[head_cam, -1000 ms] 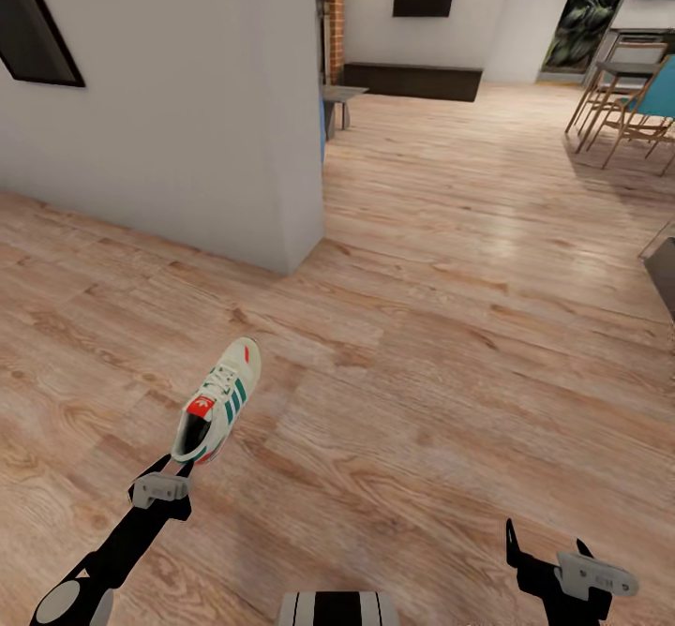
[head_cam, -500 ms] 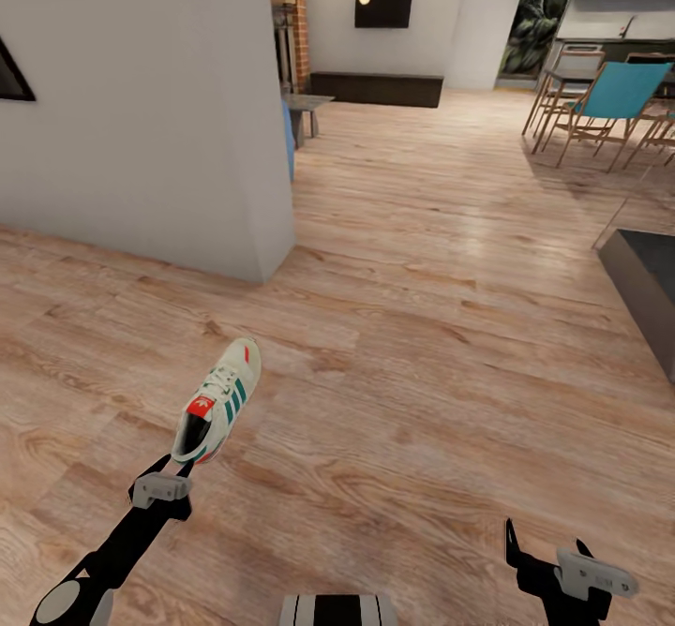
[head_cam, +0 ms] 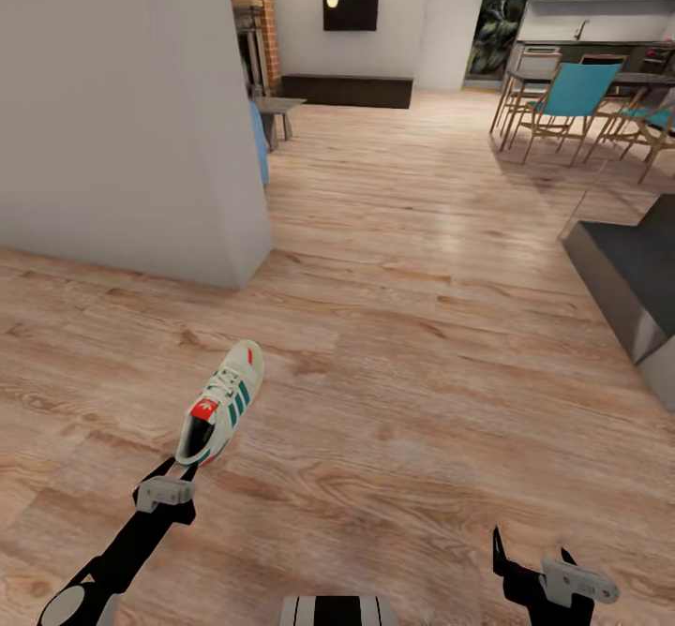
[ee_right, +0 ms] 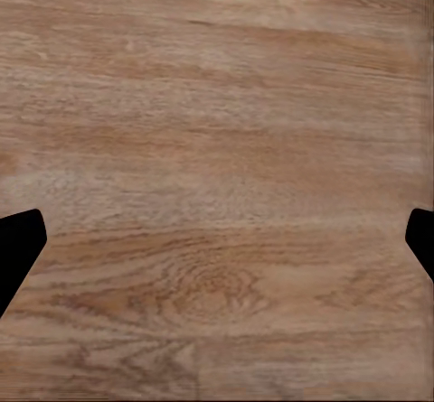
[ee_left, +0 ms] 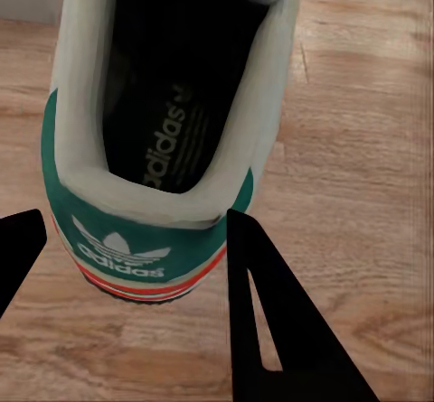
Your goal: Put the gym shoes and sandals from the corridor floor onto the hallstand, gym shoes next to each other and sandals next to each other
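While in transit | left gripper (head_cam: 185,465) was clamped on gym shoe (head_cam: 221,401) heel collar: light, soft, may sag | right gripper (head_cam: 530,551) was spread wide, empty over corridor floor (head_cam: 422,373)

Both arms are being rendered matte black. Left arm (head_cam: 122,551): slim black link, round pale grey joint cap near the frame edge, pale grey bracket at the wrist. Right gripper (head_cam: 530,560): black pointed fingers, same grey bracket. Fingers (ee_left: 271,321) are showing as flat black wedges. Striped black-and-white trunk part (head_cam: 337,610) is being shown bottom centre.
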